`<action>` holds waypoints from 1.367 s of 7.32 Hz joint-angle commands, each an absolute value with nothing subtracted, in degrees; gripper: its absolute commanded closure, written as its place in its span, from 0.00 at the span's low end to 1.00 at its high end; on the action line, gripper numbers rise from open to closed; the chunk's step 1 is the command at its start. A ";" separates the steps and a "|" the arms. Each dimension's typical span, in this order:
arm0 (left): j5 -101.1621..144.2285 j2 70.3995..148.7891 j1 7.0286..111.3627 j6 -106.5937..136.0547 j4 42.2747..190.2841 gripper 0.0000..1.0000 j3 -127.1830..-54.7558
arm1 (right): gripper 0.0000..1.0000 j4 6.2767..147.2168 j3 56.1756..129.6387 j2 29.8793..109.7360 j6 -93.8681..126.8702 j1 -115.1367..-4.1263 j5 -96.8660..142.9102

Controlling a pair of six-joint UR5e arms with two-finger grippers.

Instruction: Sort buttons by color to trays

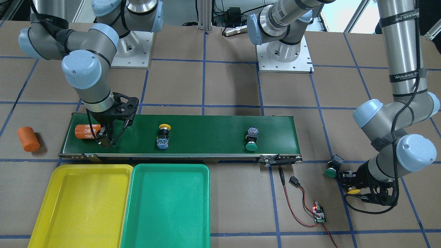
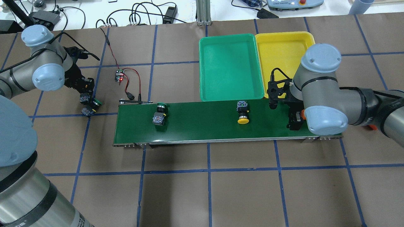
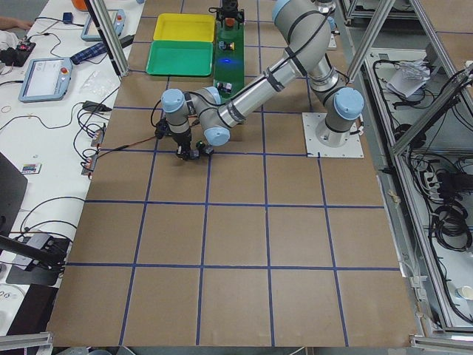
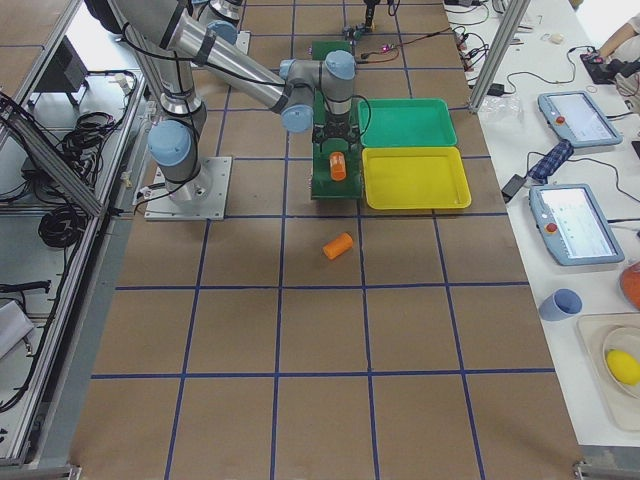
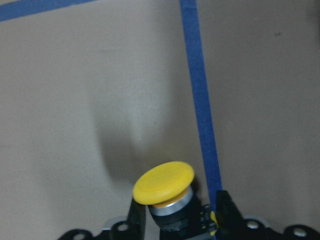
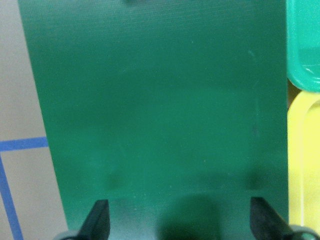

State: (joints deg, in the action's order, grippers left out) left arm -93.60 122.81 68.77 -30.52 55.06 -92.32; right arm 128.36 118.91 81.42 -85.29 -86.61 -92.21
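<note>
A: The trays' colours?
B: A yellow tray (image 1: 82, 206) and a teal-green tray (image 1: 165, 206); the belt (image 1: 206, 134) is dark green.
A: And the table (image 1: 234, 86)?
B: Brown with a blue line grid; the yellow-capped button (image 1: 164, 135) and green-capped button (image 1: 252, 139) have black bodies

The yellow tray (image 1: 82, 206) and the teal-green tray (image 1: 165, 206) look like smooth, glossy plastic. The conveyor belt (image 1: 206, 134) is smooth and somewhat glossy. The table (image 1: 234, 86) is covered in matt brown paper with blue tape lines (image 1: 204, 69). The yellow button (image 5: 163, 182) has a smooth plastic cap.
</note>
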 commanded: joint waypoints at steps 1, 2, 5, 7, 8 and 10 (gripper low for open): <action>-93.69 117.72 69.08 -30.50 61.05 1.00 -92.11 | 0.00 128.93 118.65 81.47 -73.71 -86.75 -89.83; -93.26 113.94 69.69 -30.50 66.48 1.00 -92.20 | 0.00 129.02 118.57 81.56 -67.91 -86.84 -89.48; -87.54 104.62 73.19 -28.76 71.71 1.00 -98.15 | 0.00 128.58 118.56 81.56 -46.73 -87.53 -84.20; -87.54 101.96 79.68 -25.08 68.75 1.00 -104.47 | 0.00 129.20 118.48 81.21 -32.59 -90.77 -84.29; -87.45 102.21 80.59 -24.96 65.16 1.00 -106.68 | 0.00 129.29 118.48 81.12 -31.13 -91.92 -84.20; -87.19 101.87 81.38 -24.61 64.95 1.00 -108.37 | 0.00 129.20 118.04 80.95 -30.42 -92.11 -84.02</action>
